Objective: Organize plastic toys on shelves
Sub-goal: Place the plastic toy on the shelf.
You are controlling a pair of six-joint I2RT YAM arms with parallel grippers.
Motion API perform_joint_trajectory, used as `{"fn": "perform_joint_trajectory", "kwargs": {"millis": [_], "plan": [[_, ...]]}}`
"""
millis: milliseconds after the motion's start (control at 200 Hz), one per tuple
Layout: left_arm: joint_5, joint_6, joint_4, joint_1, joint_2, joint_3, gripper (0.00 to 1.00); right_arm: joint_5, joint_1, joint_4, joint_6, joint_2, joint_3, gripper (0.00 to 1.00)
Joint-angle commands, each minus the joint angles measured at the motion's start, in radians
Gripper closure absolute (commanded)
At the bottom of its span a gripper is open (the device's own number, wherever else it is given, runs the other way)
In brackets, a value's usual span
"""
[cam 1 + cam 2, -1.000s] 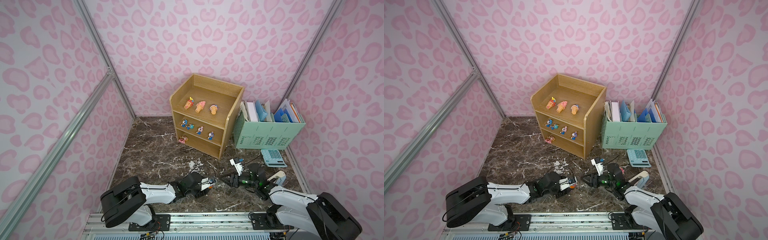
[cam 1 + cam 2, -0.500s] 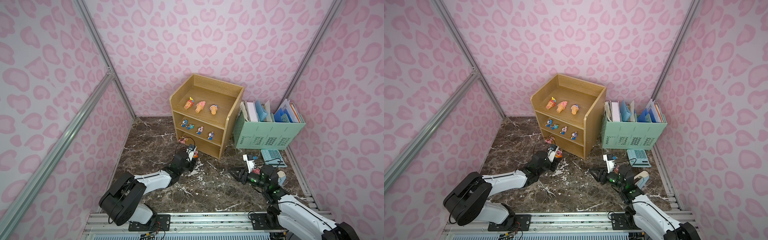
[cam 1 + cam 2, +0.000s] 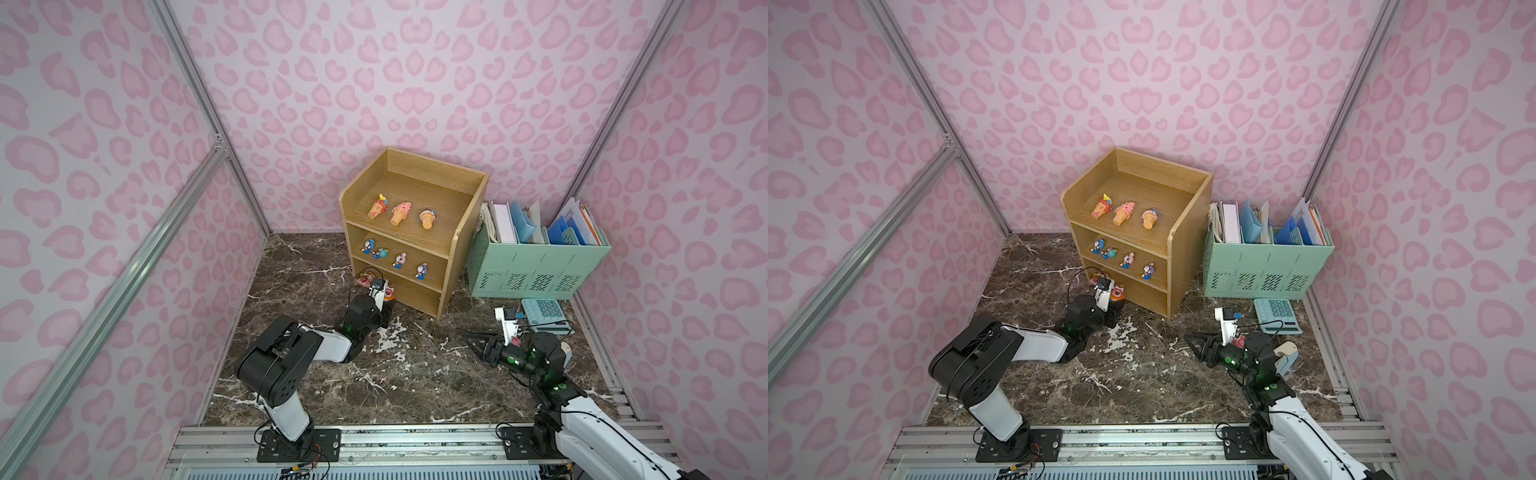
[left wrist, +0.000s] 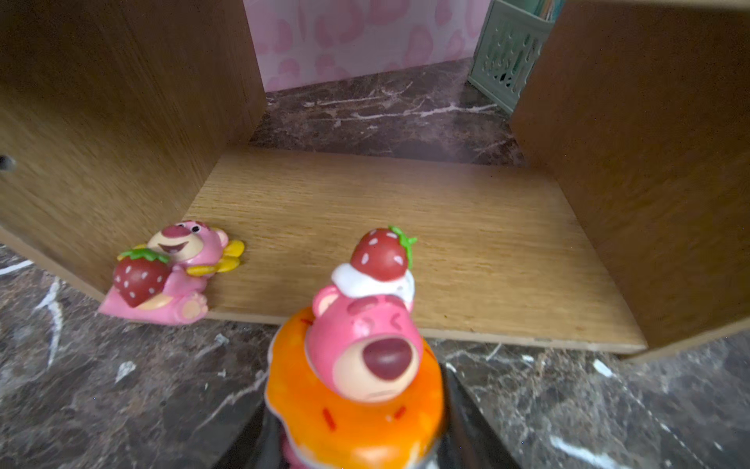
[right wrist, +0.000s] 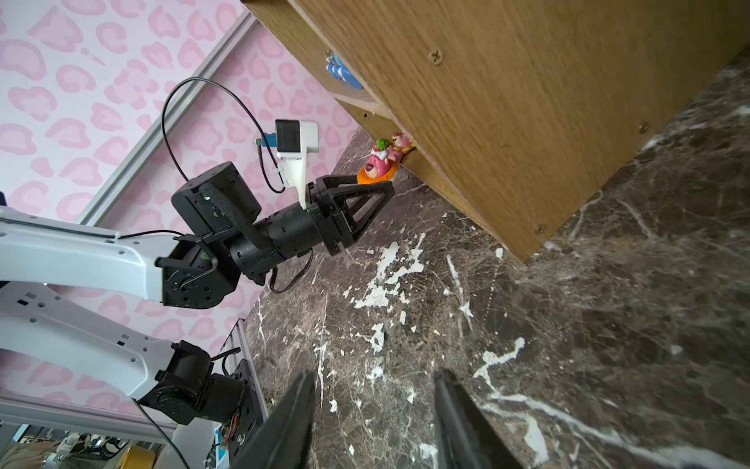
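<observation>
The dark brown marble counter [image 3: 415, 374] is walled in by pink patterned panels on three sides, and a wide stretch of it lies open between the two arms. At the back stands the light-oak wooden three-tier shelf unit [image 3: 459, 253], with the mint green perforated file organizer [image 3: 536, 266] just beside its right wall. The bottom tier has no back panel: the left wrist view looks through it to the counter and wall behind. Most of its board is bare oak between the two side walls.

The left arm [image 3: 311, 345] reaches to the unit's front edge. Its jaws are clamped on the chubby pink bear toy in an orange ring with a strawberry on its head [image 4: 361, 373], held upright just before the bottom tier's lip. The right arm [image 3: 582, 415] sits low near the mint green calculator [image 3: 544, 313], well apart from the shelves. Its jaws stand apart with only counter between them.

Three orange cone toys [image 3: 401, 214] lie on the rimmed top tier, and four small blue-white characters [image 3: 401, 259] stand on the middle tier. A second pink bear hugging a strawberry [image 4: 162, 272] lies at the bottom tier's left front corner, overhanging its edge.
</observation>
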Motion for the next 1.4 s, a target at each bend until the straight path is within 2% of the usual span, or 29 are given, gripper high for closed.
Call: {"fn": "perform_joint_trajectory", "kwargs": {"millis": [0,85,225,555,815,880,1000,1095,1285,1395], "plan": [[0.018,-0.054,0.192,0.027,0.065,0.014,0.58,-0.014,-0.009,0.007,-0.006,-0.003,-0.005,0.50],[0.060,-0.124,0.228,0.056,0.109,0.019,0.58,-0.019,-0.017,0.006,-0.006,-0.009,-0.008,0.50],[0.060,-0.150,0.247,0.064,0.152,0.029,0.58,-0.030,-0.032,0.002,-0.006,-0.021,-0.014,0.48],[0.086,-0.203,0.125,0.065,0.195,0.132,0.54,-0.040,-0.039,0.004,0.000,-0.026,-0.025,0.48],[0.086,-0.255,0.138,0.065,0.244,0.162,0.45,-0.039,-0.042,-0.034,-0.006,-0.066,-0.026,0.48],[0.089,-0.256,0.115,0.065,0.243,0.170,0.44,-0.039,-0.044,-0.045,-0.009,-0.077,-0.026,0.48],[0.095,-0.257,0.105,0.065,0.238,0.172,0.34,-0.042,-0.054,-0.050,-0.007,-0.087,-0.025,0.47],[0.097,-0.256,0.099,0.065,0.228,0.168,0.30,-0.048,-0.059,-0.051,-0.006,-0.088,-0.025,0.47],[0.118,-0.246,0.077,0.066,0.174,0.154,0.28,-0.056,-0.065,-0.064,-0.009,-0.096,-0.021,0.47],[0.127,-0.249,0.070,0.066,0.124,0.130,0.24,-0.056,-0.070,-0.082,-0.014,-0.111,-0.021,0.47]]}}
